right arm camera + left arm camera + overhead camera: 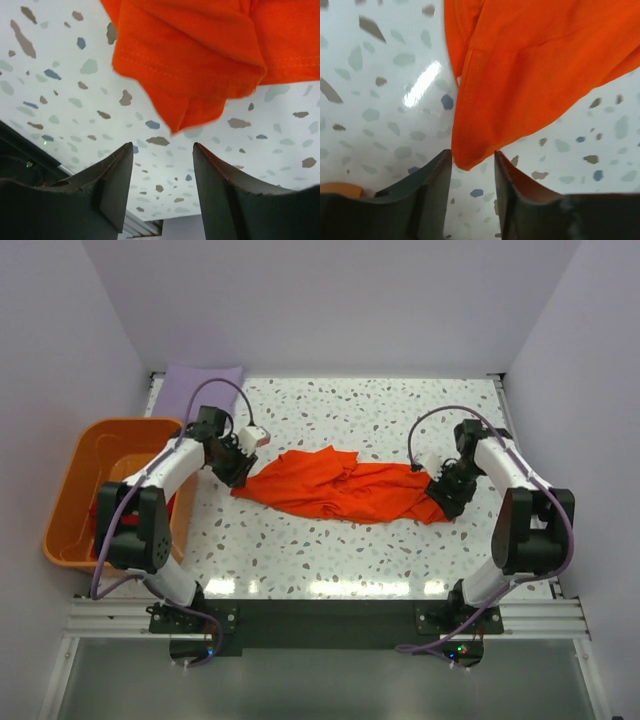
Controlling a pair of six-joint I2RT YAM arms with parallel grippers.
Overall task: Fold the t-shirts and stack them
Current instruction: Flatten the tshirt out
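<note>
The bright orange t-shirt (345, 490) lies crumpled and stretched sideways across the middle of the speckled table (330, 550). My left gripper (238, 476) is at its left end. In the left wrist view the jaws are open, and a corner of the orange cloth (520, 75) lies loose between the fingertips (442, 165) of this gripper (473, 159). My right gripper (444, 498) is at the shirt's right end. It (163, 148) is open too, with the shirt's corner (185, 65) just beyond the tips. The pale lavender t-shirt (204, 381) lies folded at the back left.
A rigid orange tub (88, 478) stands on the table's left side beside the left arm, with a bit of darker red cloth (176, 504) showing at its inner edge. The table's near edge and the arm bases (320, 620) are close below the shirt.
</note>
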